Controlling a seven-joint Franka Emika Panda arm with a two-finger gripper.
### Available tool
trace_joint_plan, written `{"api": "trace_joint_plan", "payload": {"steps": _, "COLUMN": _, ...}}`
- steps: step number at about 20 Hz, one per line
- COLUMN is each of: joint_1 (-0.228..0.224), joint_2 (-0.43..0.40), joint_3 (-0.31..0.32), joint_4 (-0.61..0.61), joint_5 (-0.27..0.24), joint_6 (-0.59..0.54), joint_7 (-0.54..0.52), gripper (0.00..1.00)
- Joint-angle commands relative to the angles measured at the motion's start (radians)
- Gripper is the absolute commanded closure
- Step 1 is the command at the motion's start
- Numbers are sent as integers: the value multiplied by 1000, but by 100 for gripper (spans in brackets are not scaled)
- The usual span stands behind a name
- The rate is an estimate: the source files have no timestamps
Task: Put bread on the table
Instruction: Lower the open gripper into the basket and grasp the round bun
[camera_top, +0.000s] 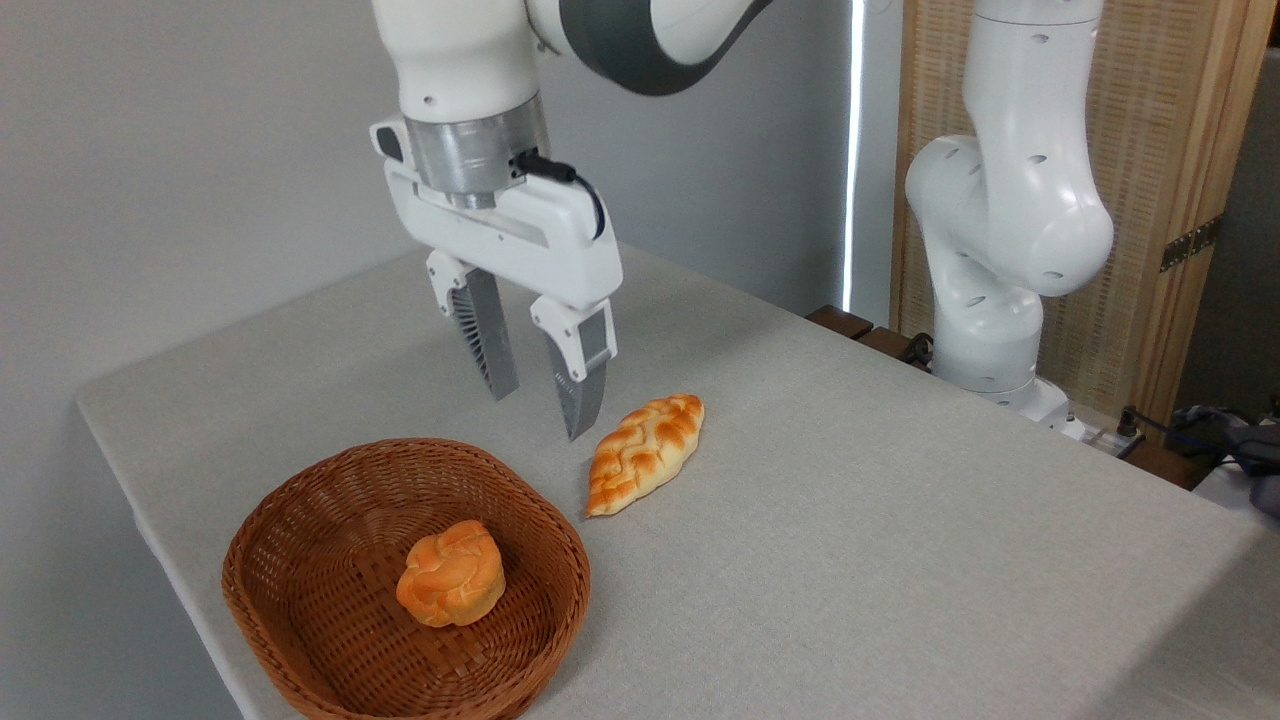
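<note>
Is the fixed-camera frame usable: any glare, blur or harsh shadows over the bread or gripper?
Fixed camera: sharp and evenly lit; the bread in the basket and the open gripper read clearly. Soft shadows only. One blown-out strip of daylight behind the table, touching nothing that matters.

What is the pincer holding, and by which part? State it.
Nothing. The pincer hangs open and empty above the table; the bread lies in the basket.

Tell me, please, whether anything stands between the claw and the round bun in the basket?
Nothing visible does. The open claw hangs above the basket's far rim, and the bun lies uncovered in the basket. The braided loaf lies off to the right on the table.
</note>
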Motion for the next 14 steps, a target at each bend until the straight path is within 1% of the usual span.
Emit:
{"api": "trace_joint_plan", "payload": {"steps": 1, "joint_1": -2, "joint_2": 66, "joint_3": 11, "joint_4": 5, "joint_5": 1, "joint_6": 119, "joint_7": 16, "gripper": 0}}
{"api": "trace_joint_plan", "payload": {"steps": 5, "joint_1": 0, "joint_2": 132, "joint_3": 11, "joint_4": 5, "joint_5": 1, "joint_6": 247, "joint_7": 14, "gripper": 0}}
{"api": "trace_joint_plan", "payload": {"steps": 8, "joint_1": 0, "joint_2": 172, "joint_3": 11, "joint_4": 7, "joint_5": 1, "joint_6": 299, "joint_7": 14, "gripper": 0}}
{"api": "trace_joint_plan", "payload": {"steps": 11, "joint_1": -2, "joint_2": 229, "joint_3": 8, "joint_4": 5, "joint_5": 0, "joint_6": 377, "joint_7": 14, "gripper": 0}}
{"api": "trace_joint_plan", "payload": {"steps": 14, "joint_1": -2, "joint_2": 258, "joint_3": 2, "joint_4": 7, "joint_5": -6, "joint_6": 405, "joint_7": 14, "gripper": 0}}
